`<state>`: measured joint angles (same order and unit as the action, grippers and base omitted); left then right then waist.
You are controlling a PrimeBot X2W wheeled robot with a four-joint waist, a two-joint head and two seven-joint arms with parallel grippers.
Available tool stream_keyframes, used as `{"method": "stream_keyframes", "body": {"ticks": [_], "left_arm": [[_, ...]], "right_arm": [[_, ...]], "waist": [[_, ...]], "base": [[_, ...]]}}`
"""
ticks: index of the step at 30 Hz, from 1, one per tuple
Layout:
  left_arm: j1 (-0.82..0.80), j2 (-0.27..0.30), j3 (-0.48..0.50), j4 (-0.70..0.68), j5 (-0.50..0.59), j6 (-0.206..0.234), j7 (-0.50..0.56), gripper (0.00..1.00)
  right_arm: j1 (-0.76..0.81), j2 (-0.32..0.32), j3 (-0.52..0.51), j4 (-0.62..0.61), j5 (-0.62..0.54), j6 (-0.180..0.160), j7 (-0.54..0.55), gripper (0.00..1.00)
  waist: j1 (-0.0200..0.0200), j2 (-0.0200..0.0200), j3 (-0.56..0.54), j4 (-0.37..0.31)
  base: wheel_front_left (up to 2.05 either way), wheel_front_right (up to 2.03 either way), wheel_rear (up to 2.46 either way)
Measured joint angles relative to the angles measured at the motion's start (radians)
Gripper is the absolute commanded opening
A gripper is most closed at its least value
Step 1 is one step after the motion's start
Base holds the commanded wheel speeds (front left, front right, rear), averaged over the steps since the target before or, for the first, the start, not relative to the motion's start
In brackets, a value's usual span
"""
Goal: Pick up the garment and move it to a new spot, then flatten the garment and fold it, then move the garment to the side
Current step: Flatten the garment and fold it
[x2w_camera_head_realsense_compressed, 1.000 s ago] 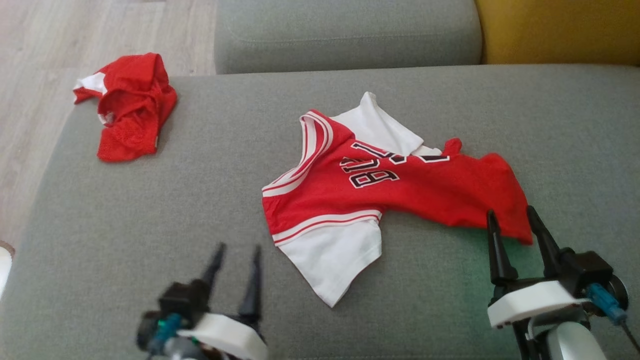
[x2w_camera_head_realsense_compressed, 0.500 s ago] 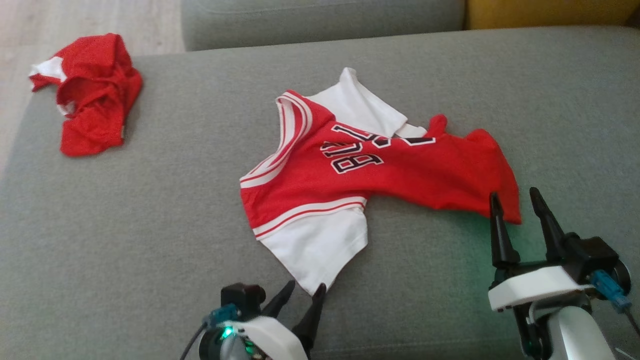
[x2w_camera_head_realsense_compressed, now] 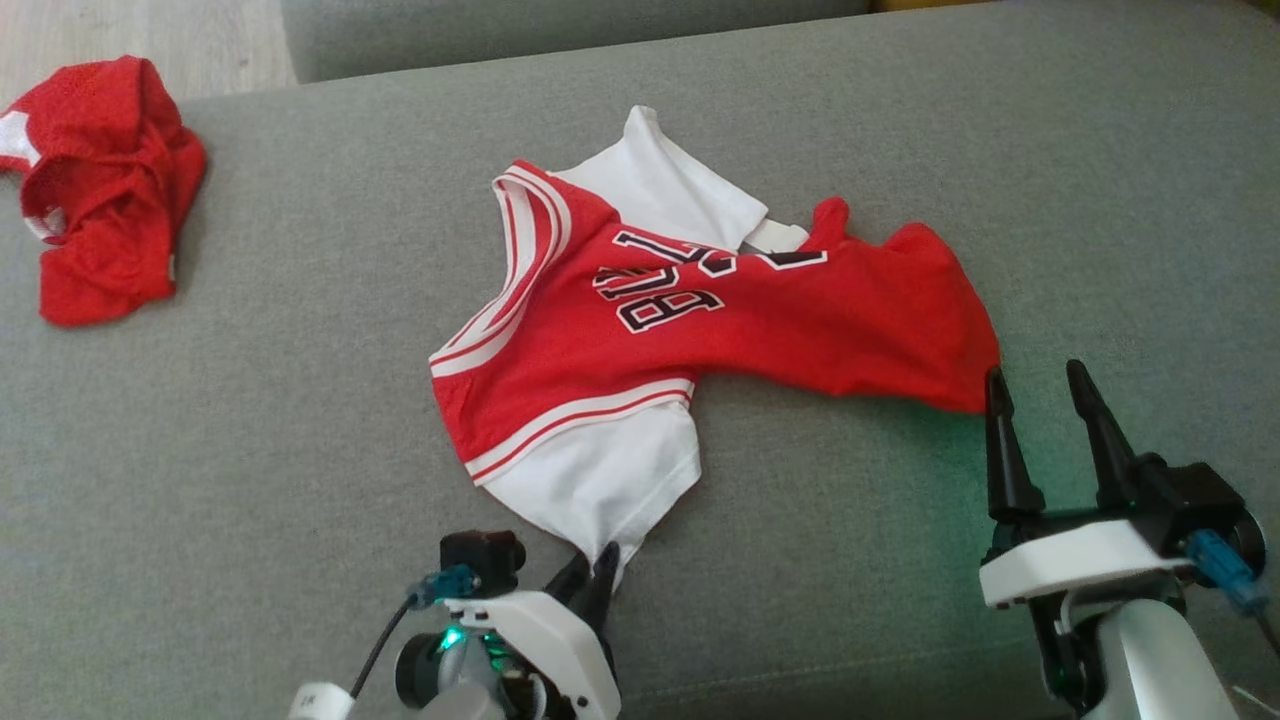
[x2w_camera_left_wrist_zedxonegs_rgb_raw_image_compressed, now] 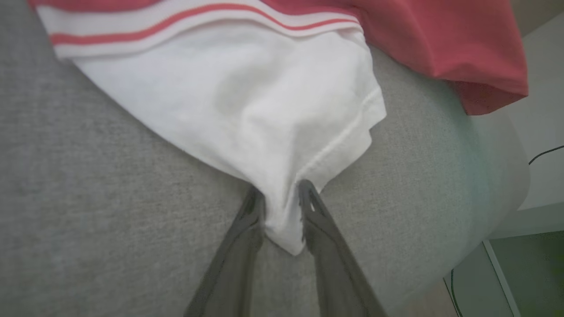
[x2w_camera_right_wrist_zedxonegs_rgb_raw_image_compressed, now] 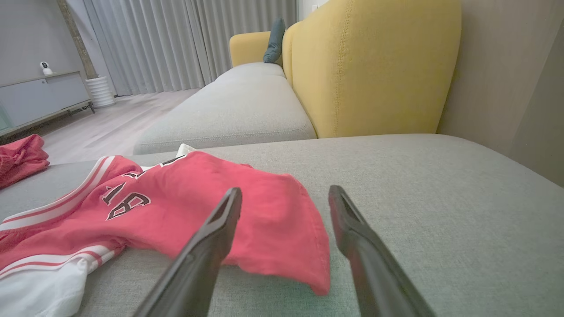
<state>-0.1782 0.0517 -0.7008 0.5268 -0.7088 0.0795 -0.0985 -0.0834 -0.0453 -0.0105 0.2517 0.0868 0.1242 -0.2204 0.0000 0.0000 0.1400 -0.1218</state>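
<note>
Head view: the jersey [x2w_camera_head_realsense_compressed: 700,320] lies rumpled at the middle of the grey cushion [x2w_camera_head_realsense_compressed: 300,450]. A second red garment [x2w_camera_head_realsense_compressed: 100,190] sits well apart at 10 o'clock. The left gripper [x2w_camera_head_realsense_compressed: 590,575] is at the jersey's 6 o'clock and the right gripper [x2w_camera_head_realsense_compressed: 1045,390] at its 4 o'clock.

Left wrist view: the left fingers are closed on the tip of the white sleeve [x2w_camera_left_wrist_zedxonegs_rgb_raw_image_compressed: 246,101], and cloth is puckered between them. The bite is judged shallow, since only the corner is taken.

Right wrist view: the right fingers stand apart and hold nothing. The red hem corner [x2w_camera_right_wrist_zedxonegs_rgb_raw_image_compressed: 273,229] lies between them and just beyond their tips, with a yellow backrest [x2w_camera_right_wrist_zedxonegs_rgb_raw_image_compressed: 374,66] at 12 o'clock.

Recommendation: advance the right gripper over the hem corner and close it before any lift. Raise both arms together and keep the cloth taut, so the thin sleeve hold does not slip.

Containers: none concerned; the jersey lies loose on the cushion.
</note>
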Motion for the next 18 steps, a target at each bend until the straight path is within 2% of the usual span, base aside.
{"method": "stream_keyframes", "body": {"ticks": [1,2,10,14,18], "left_arm": [[-0.004,0.0,-0.004,0.004,-0.004,0.0,-0.001,0.1],[-0.009,0.0,-0.008,0.01,-0.007,0.001,-0.005,0.0],[-0.012,0.003,0.003,0.016,-0.005,0.027,-0.102,0.0],[-0.012,0.045,0.096,-0.058,-0.005,0.059,-0.141,0.0],[-0.007,0.073,0.16,-0.126,-0.005,0.081,-0.149,0.0]], "right_arm": [[0.0,0.0,0.0,0.001,0.0,0.0,0.0,1.0],[0.0,0.0,0.0,0.003,0.0,0.0,-0.001,1.0],[-0.002,0.0,-0.072,0.023,-0.001,0.0,-0.009,1.0],[-0.001,0.0,-0.134,0.06,-0.017,0.0,0.004,1.0],[-0.001,0.0,-0.142,0.095,-0.018,0.0,0.027,1.0]], "waist": [[0.0,0.0,0.001,-0.001],[0.0,0.0,0.001,-0.001],[0.0,0.0,-0.001,0.021],[0.0,0.0,-0.004,0.051],[0.0,0.0,-0.005,0.069]], "base": [[0.0,0.0,0.0],[0.0,0.0,0.0],[0.0,0.0,0.0],[0.0,0.0,0.0],[0.0,0.0,0.0]]}}
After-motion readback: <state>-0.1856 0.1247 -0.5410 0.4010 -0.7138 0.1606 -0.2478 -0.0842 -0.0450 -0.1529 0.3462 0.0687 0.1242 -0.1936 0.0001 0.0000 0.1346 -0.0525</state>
